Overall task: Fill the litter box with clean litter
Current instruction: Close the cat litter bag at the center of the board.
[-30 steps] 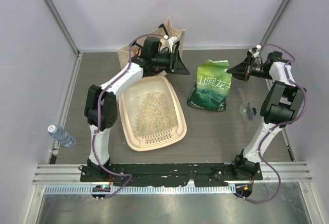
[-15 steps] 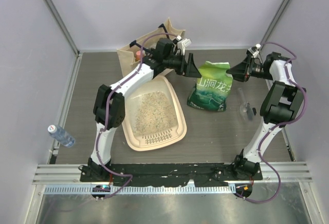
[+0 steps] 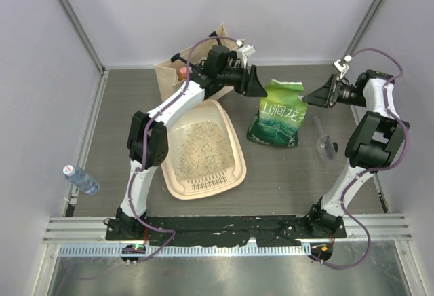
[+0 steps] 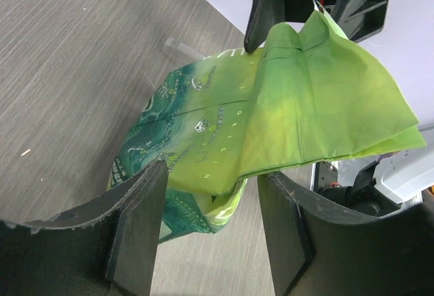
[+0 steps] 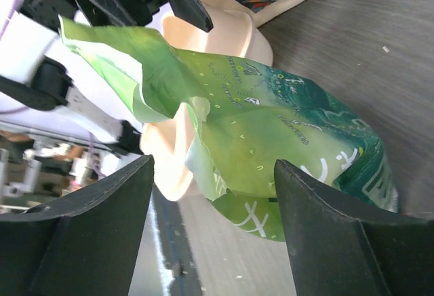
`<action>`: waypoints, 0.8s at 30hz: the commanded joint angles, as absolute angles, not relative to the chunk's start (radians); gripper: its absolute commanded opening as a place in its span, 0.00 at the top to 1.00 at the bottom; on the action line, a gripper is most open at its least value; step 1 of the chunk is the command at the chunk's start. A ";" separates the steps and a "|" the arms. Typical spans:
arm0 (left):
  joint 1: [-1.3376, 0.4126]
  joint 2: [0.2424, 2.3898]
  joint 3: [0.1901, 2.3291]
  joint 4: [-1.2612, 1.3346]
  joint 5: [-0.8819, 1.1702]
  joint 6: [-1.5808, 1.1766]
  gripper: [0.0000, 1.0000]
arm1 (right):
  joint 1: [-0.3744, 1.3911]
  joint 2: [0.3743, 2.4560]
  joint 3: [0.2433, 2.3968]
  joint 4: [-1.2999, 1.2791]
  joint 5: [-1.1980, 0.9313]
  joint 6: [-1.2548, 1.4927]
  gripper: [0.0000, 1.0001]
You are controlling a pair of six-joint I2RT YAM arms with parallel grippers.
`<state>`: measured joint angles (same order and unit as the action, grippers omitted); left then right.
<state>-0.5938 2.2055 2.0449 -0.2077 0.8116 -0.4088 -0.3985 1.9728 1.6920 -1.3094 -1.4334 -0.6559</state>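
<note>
Litter box (image 3: pixel 203 186): laid left of green litter bag (image 3: pixel 278 116) | bag flanked by left claw (image 3: pixel 260 85), right claw (image 3: pixel 310 96) | both spread, nothing gripped

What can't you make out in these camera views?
Top view: the tote bag contents, largely covered by the left arm.
All views: how much is inside the green bag; it is opaque.
Top view: small clear object right of that bag, too small to identify.
Right wrist view: litter box, mostly behind the bag.
</note>
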 commanded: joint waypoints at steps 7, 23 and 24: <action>-0.604 2.224 2.100 -0.199 0.827 -0.371 0.51 | -0.383 1.927 1.669 -1.503 -1.404 -0.965 0.33; -0.604 2.261 2.167 -0.247 0.857 -0.356 0.94 | -0.377 2.042 1.744 -1.503 -1.399 -0.800 0.94; -0.603 2.260 2.168 -0.264 0.861 -0.370 0.99 | -0.380 2.049 1.758 -1.503 -1.419 -0.770 0.96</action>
